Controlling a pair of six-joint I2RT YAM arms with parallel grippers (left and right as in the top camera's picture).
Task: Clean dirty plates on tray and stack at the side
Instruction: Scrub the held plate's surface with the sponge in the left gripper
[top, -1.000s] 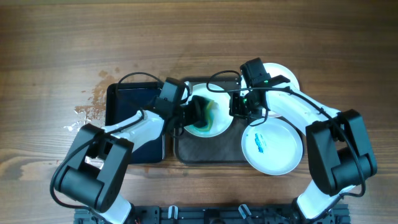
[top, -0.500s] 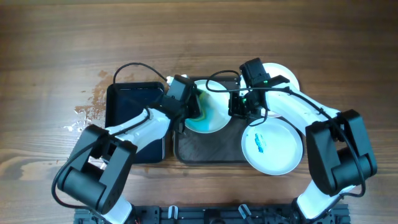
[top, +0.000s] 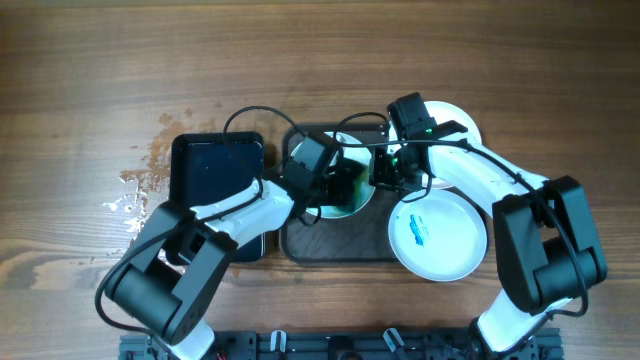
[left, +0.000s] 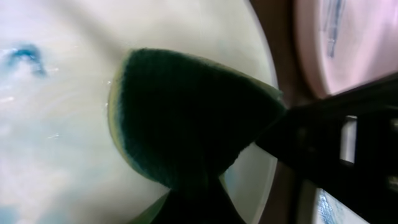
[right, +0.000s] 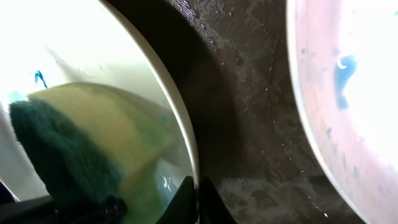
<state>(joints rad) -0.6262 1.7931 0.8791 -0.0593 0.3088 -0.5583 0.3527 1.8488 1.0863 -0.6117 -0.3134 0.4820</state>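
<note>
Grey-brown, with a dotted floor: the tray (top: 330, 238), mid-table. Carries toward its back edge one white plate, the tray plate (left: 50, 137), wet and bluish, with a small blue streak (left: 25, 56) left on it. Pressed against that plate, a sponge (left: 186, 118) with a dark green scouring face and a yellow body, pinched tight between the fingers of the left gripper (top: 338, 185). At the tray plate's right rim, the right gripper (right: 194, 186), closed down thin on the rim edge. Lapping over the tray's right edge, a smeared plate (top: 455, 248) with a blue mark at centre. Beyond the tray's back right corner, a far plate (top: 460, 118), partly hidden under the right arm. Just left of the tray, a glossy black tray (top: 210, 165). Further left again, wet splashes (top: 140, 185) on the wooden table (top: 100, 80).
</note>
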